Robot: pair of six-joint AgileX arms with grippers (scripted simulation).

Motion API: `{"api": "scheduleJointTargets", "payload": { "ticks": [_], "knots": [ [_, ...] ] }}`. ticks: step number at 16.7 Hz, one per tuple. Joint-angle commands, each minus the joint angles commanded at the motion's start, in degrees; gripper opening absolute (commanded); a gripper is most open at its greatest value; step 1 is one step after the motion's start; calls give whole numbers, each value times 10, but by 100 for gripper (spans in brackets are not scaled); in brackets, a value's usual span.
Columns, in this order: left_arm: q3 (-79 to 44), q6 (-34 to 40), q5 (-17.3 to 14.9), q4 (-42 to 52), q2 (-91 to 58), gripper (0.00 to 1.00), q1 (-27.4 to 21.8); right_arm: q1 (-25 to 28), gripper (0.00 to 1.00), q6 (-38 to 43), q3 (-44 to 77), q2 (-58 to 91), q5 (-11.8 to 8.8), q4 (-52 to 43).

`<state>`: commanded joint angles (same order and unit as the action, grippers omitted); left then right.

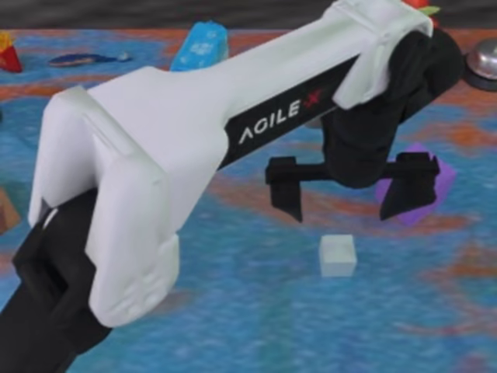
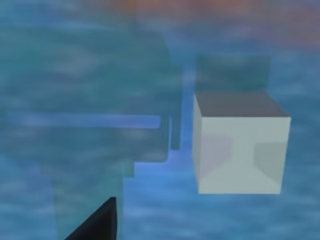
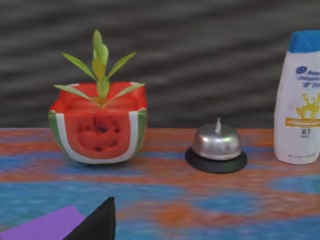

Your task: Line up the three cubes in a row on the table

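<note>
My left arm reaches across the top view. Its gripper (image 1: 347, 203) hangs open above the table (image 1: 256, 326), jaws spread wide with nothing between them. The pale grey-white cube (image 1: 338, 255) sits on the table just in front of the gripper, apart from both fingers; the left wrist view shows this cube (image 2: 240, 150) from above beside one dark fingertip (image 2: 102, 222). A purple cube (image 1: 444, 180) lies partly behind the right-hand finger. In the right wrist view one fingertip (image 3: 102, 220) of my right gripper shows next to a purple cube's corner (image 3: 45, 225); that gripper is out of the top view.
A blue-and-white carton (image 1: 199, 45) and a small blue object (image 1: 85, 58) lie at the back left. At the back right are a service bell (image 3: 216, 145), a watermelon-shaped planter (image 3: 98, 122) and a white shampoo bottle (image 3: 300, 100).
</note>
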<state>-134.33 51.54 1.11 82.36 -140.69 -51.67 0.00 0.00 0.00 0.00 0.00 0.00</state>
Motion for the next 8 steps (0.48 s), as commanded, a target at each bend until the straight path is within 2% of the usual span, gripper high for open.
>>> {"api": "scheduleJointTargets", "payload": {
  "ticks": [4,8],
  "knots": [
    [9,-80,0,-7,6,100,30,0,100,0,0,0,0,0],
    [37,-252,-1,-19,19,100,91,0,100,0,0,0,0,0]
  ]
}}
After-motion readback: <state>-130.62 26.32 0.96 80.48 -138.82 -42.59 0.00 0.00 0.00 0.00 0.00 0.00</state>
